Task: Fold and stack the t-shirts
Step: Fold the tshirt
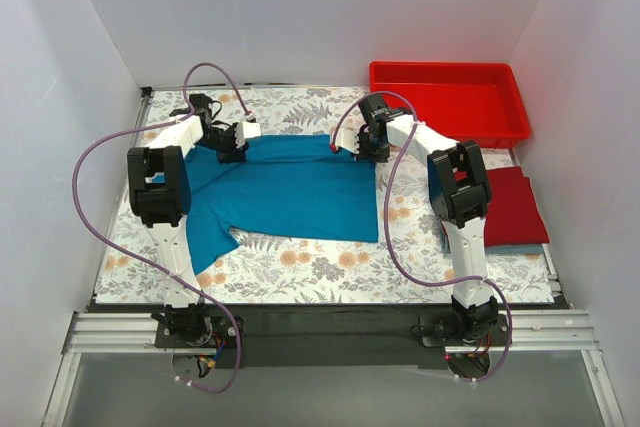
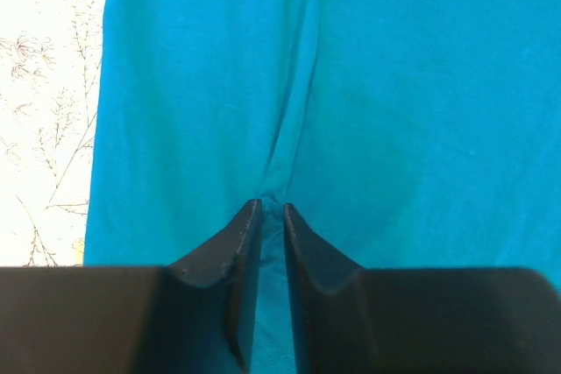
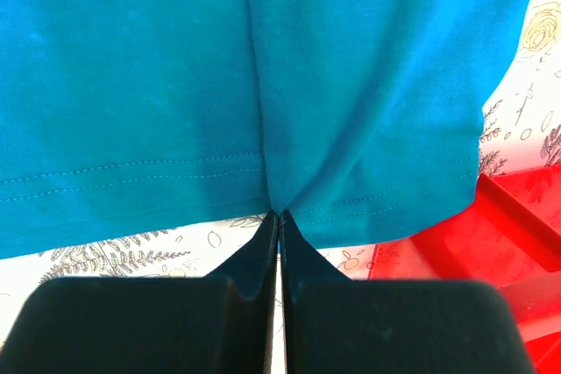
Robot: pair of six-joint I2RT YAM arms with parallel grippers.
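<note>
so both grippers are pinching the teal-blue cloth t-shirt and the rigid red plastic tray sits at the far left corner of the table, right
Not quite: the rigid red plastic tray sits at the far right corner, as the top external view shows. The rest holds: the left gripper and the right gripper both pinch the teal-blue cloth t-shirt.
</note>
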